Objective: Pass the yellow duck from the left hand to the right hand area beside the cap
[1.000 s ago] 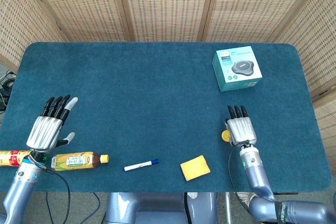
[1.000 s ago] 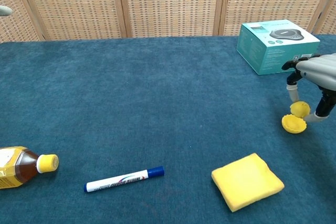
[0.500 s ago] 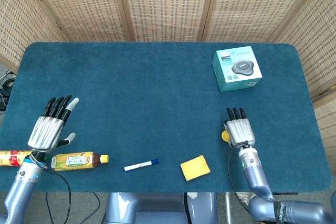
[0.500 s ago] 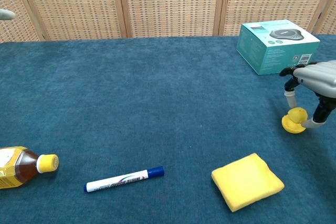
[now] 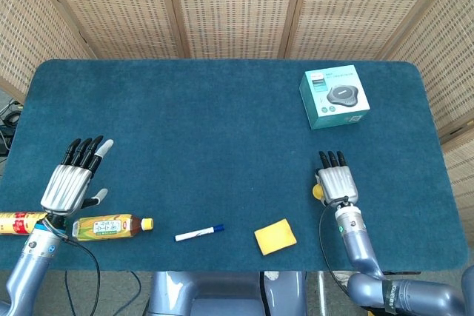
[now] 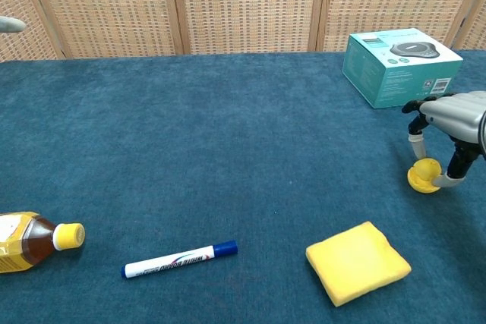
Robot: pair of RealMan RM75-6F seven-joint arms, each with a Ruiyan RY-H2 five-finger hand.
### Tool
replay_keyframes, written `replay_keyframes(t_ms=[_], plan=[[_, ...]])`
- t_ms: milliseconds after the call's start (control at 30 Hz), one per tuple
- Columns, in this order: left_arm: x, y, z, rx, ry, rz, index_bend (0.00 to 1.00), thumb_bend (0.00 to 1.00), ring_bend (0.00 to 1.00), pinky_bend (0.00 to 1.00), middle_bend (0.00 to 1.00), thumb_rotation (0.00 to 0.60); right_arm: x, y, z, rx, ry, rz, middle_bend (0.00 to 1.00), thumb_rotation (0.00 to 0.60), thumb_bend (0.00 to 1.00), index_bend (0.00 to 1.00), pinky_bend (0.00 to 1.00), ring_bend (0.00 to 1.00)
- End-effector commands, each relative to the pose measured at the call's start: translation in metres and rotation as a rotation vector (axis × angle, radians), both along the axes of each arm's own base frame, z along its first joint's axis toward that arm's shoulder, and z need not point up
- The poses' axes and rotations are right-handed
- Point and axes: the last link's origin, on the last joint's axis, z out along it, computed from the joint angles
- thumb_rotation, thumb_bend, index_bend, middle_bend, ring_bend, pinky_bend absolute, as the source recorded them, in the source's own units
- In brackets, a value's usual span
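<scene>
Right hand (image 6: 448, 115) at right edge pinching yellow duck (image 6: 424, 174) down on blue worktop (image 5: 222, 131), left hand (image 5: 70, 181) lower left, fingers spread, holding nothing, teal box (image 5: 335, 97) upper right

A dark blue felt-covered table (image 5: 222, 131) is seen from above, with woven screens (image 5: 237, 5) behind it. The left hand (image 5: 70, 183) is held with its fingers spread, just above a tea bottle (image 5: 111, 226) that lies on its side. Near the front edge a whiteboard marker (image 5: 198, 233) and a yellow sponge (image 5: 275, 236) are placed. The right hand (image 5: 337, 181) is lowered onto a small yellow object (image 5: 317, 191), mostly hidden. A teal box (image 5: 335, 97) is set far right.
</scene>
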Motion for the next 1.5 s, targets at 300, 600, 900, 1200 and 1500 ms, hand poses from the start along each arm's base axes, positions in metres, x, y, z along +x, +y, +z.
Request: replay_keyframes(t_ms=[300,600,900,1200,1500], plan=[[-0.001,0.001,0.001,-0.008,0.001,0.007,0.0,0.24,0.0,0.0,0.0,0.6,-0.004,-0.002,0.001,-0.011,0.0,-0.007,0.0,0.6,0.11,0.42,0.0,0.0],[-0.002,0.001,0.002,-0.004,-0.003,0.008,0.0,0.25,0.0,0.0,0.0,0.6,-0.002,-0.001,0.015,-0.051,-0.021,0.01,0.0,0.6,0.09,0.21,0.0,0.0],[-0.004,0.001,0.0,0.005,-0.014,0.017,0.0,0.24,0.0,0.0,0.0,0.6,-0.003,0.016,0.059,-0.206,-0.196,0.102,0.0,0.6,0.07,0.1,0.0,0.0],[-0.01,-0.011,-0.003,0.024,-0.021,0.063,0.0,0.24,0.0,0.0,0.0,0.6,-0.038,0.062,0.084,-0.278,-0.297,0.189,0.0,0.6,0.07,0.0,0.0,0.0],[-0.023,-0.035,0.003,0.051,-0.028,0.111,0.0,0.24,0.0,0.0,0.0,0.6,-0.056,0.094,0.103,-0.316,-0.37,0.229,0.0,0.6,0.07,0.0,0.0,0.0]])
